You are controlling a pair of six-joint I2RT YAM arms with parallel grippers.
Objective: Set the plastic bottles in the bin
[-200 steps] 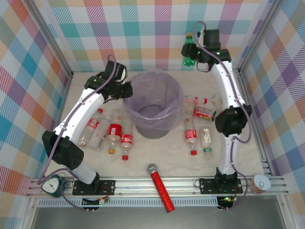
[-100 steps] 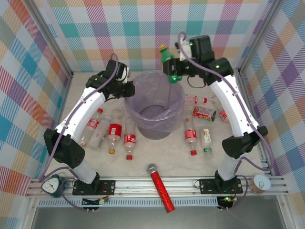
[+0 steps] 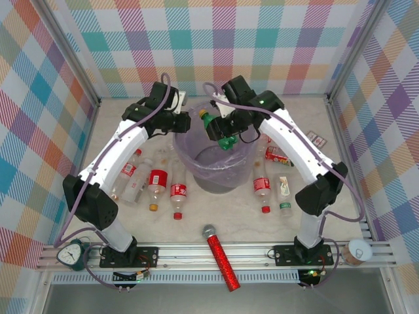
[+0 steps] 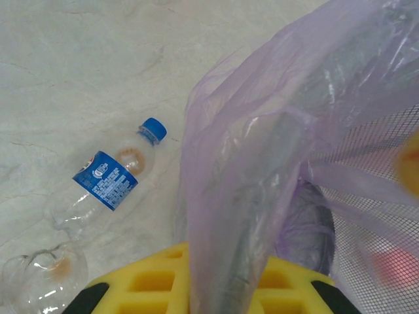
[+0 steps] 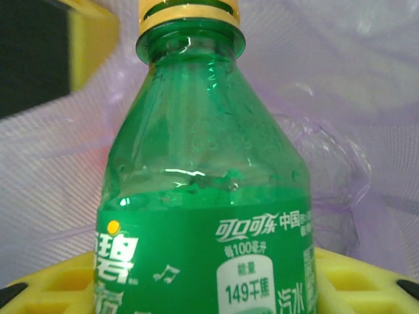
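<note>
The bin (image 3: 202, 180) is a grey bucket lined with a lavender bag (image 4: 275, 131), standing mid-table. My left gripper (image 3: 178, 122) is shut on the bag's rim at the bin's left edge, and its yellow fingers (image 4: 150, 288) pinch a fold of the liner. My right gripper (image 3: 227, 131) hangs over the bin's mouth, shut on a green bottle (image 3: 216, 126) with a yellow cap (image 5: 188, 13). The green bottle (image 5: 203, 216) sits between the yellow pads (image 5: 366, 281). Red-labelled plastic bottles lie left of the bin (image 3: 157, 180) and right of it (image 3: 262, 188). A blue-labelled bottle (image 4: 112, 182) lies beside the bin.
A red glittery microphone (image 3: 220, 258) lies near the front edge. A small clock (image 3: 71, 252) and a tape roll (image 3: 359, 250) sit on the front rail. Checked walls close in the back and both sides.
My right arm has swung left from the back right corner, carrying the green bottle to above the bin. The left gripper has kept its hold on the bag rim.
</note>
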